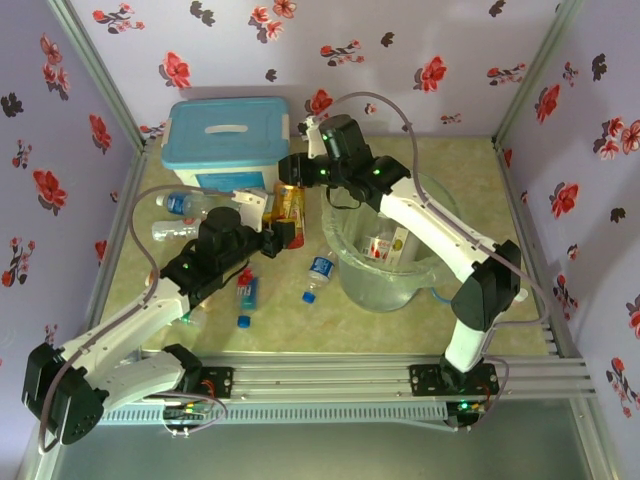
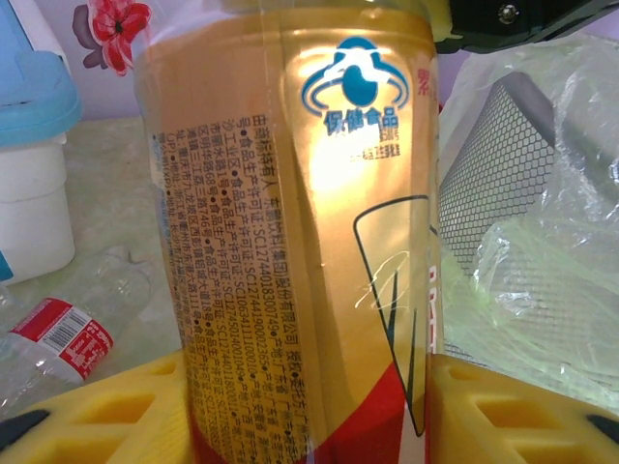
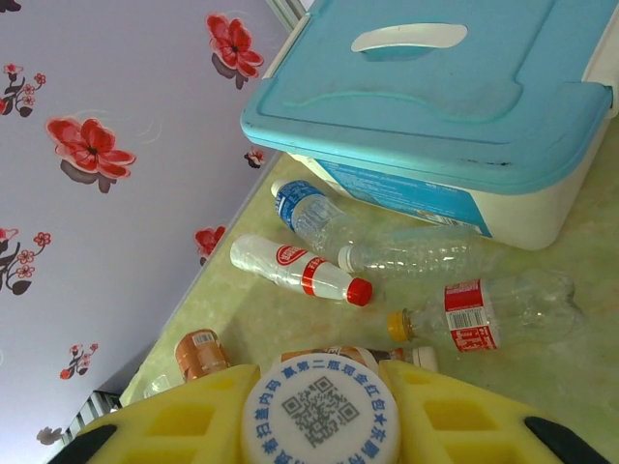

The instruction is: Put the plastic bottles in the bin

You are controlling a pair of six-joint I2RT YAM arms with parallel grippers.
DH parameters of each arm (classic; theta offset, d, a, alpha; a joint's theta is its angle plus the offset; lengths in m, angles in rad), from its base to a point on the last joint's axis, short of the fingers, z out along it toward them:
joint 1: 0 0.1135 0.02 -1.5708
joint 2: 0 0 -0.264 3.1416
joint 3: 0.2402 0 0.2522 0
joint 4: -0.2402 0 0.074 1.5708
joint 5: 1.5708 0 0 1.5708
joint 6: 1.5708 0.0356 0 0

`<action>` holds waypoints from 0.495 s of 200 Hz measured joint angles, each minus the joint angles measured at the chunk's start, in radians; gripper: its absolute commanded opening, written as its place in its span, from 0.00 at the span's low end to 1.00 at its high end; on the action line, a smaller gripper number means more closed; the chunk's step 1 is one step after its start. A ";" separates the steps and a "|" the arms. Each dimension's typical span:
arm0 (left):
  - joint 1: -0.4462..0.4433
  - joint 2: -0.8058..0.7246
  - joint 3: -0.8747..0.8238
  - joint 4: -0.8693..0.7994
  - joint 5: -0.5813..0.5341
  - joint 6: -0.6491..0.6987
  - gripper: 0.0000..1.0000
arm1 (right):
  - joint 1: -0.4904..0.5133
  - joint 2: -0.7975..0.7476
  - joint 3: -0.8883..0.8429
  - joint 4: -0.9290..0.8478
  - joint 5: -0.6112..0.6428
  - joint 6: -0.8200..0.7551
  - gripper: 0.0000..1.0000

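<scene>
Bottles lie loose on the table [image 1: 330,335]. Several are beside the box [image 1: 225,140], one with a blue label [image 1: 320,268] is just left of the bin [image 1: 385,292], and a few are already inside it [image 1: 385,243].

One gold bottle [image 1: 290,205] hangs between box and bin, and both arms have hold of it. The left gripper [image 1: 287,230] is clamped on its body: in the left wrist view the gold label [image 2: 290,242] fills the gap, with a yellow pad [image 2: 106,411] pressed to each side. The right gripper [image 1: 298,170] comes over the bin and grips the top of the same bottle. Its pads [image 3: 193,420] sit tight against the white cap [image 3: 317,418] (the one printed with a square code).

The gold bottle hangs clear of the table.

Two small blue caps [image 1: 243,321] show near the front.
</scene>
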State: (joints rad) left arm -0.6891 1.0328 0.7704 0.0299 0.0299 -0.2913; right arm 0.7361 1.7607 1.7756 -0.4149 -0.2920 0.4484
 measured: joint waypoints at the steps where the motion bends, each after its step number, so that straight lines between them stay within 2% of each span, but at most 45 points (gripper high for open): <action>1: 0.000 0.000 0.000 0.000 0.000 0.000 0.53 | 0.000 0.000 0.000 0.000 0.000 0.000 0.23; 17: 0.000 0.000 0.000 0.000 0.000 0.000 0.58 | 0.000 0.002 0.002 0.001 0.000 0.000 0.21; 26: 0.000 0.000 0.000 0.000 -0.001 0.005 0.71 | 0.000 0.002 0.002 0.002 0.000 0.000 0.20; 34: 0.000 0.000 -0.001 0.001 -0.001 0.003 0.86 | 0.000 0.002 0.002 0.004 0.000 0.000 0.19; 45: 0.000 -0.002 -0.003 0.002 -0.002 0.005 0.99 | 0.001 0.003 0.002 0.009 0.000 0.001 0.18; 99: 0.000 -0.084 -0.048 -0.008 -0.003 -0.026 1.00 | -0.003 0.011 0.089 0.029 0.005 -0.003 0.17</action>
State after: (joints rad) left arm -0.6895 0.9489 0.7227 0.0223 0.0273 -0.3176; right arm 0.7334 1.7718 1.8641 -0.3859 -0.2874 0.4450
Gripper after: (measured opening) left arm 0.996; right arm 0.323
